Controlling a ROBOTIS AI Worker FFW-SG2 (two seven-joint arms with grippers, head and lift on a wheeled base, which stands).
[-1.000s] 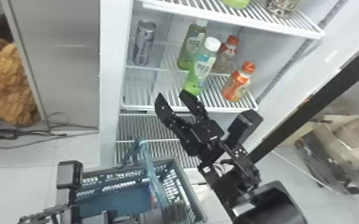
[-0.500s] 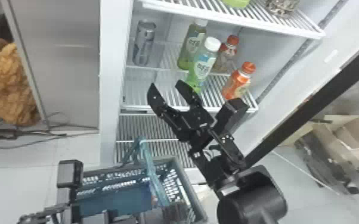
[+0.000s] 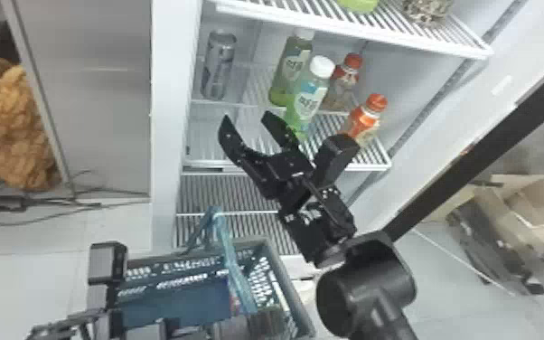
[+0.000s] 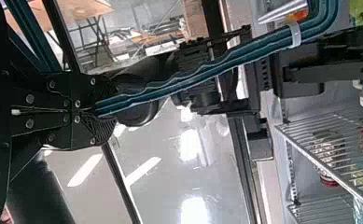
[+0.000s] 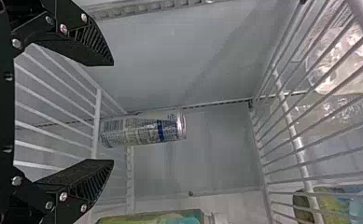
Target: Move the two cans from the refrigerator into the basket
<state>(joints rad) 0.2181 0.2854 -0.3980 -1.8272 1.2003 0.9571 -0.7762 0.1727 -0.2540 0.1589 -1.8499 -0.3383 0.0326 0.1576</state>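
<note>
In the head view, my right gripper (image 3: pixel 245 118) is open in front of the refrigerator's middle shelf, below a silver can (image 3: pixel 219 65) standing at that shelf's left side. In the right wrist view the same can (image 5: pixel 144 128) lies beyond my right gripper (image 5: pixel 113 113), untouched, with nothing between the fingers. Low in the head view, my left gripper (image 3: pixel 235 325) is over the teal basket (image 3: pixel 291 289). The left wrist view has my left gripper (image 4: pixel 83 111) shut on the basket's teal handle (image 4: pixel 193 79). Something small and reddish shows inside the basket.
Green-drink bottles (image 3: pixel 309 99) and orange-capped bottles (image 3: pixel 363 120) stand right of the can. The upper shelf edge (image 3: pixel 352 29) runs above them. A side wall (image 3: pixel 165 113) bounds the refrigerator at left, and a dark-edged door (image 3: pixel 479 158) stands at right.
My right gripper has moved up and left in the head view, nearer the can, with its fingers still open. The left arm and the basket have stayed in place.
</note>
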